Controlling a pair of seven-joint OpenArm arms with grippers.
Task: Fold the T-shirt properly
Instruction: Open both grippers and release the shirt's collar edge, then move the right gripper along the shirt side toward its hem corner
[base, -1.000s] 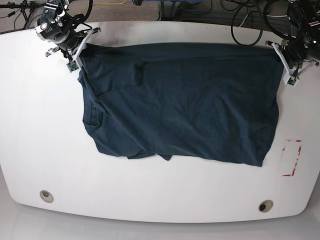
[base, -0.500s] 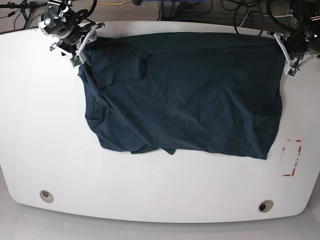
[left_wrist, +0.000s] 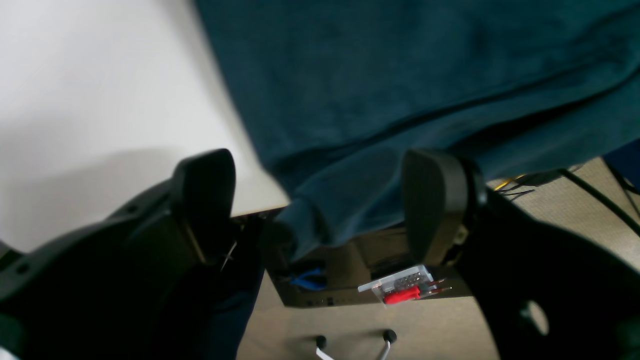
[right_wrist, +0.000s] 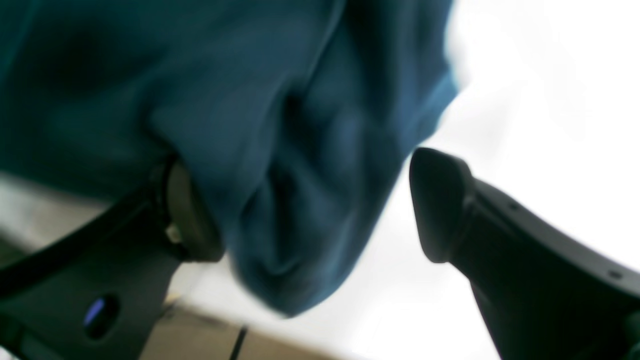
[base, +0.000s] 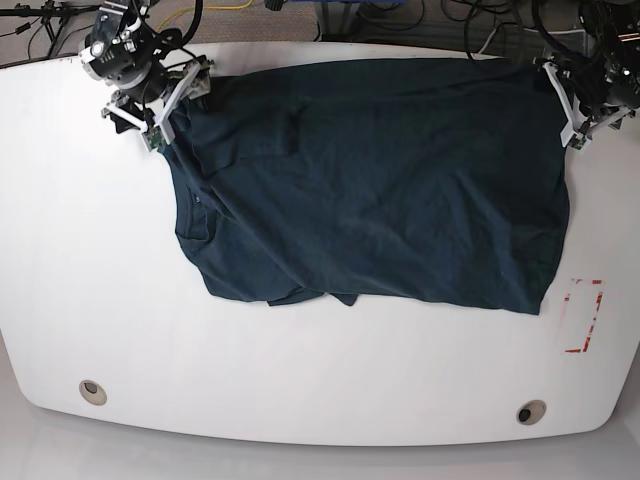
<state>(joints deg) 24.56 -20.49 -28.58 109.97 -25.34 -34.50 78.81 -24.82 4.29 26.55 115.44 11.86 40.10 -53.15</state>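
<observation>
Teal-navy T-shirt (base: 375, 180) lies spread across the far half of the white surface (base: 80, 280). Left fingers (left_wrist: 440, 205) stand wide apart around its far-right corner; right fingers (right_wrist: 440, 200) gape wide, one touching the bunched far-left corner.

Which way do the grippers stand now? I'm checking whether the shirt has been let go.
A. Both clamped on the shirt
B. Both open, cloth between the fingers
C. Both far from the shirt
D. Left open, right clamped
B: in the wrist views the left gripper and the right gripper each show fingers set wide apart, with a corner of the shirt lying loose between them.
</observation>
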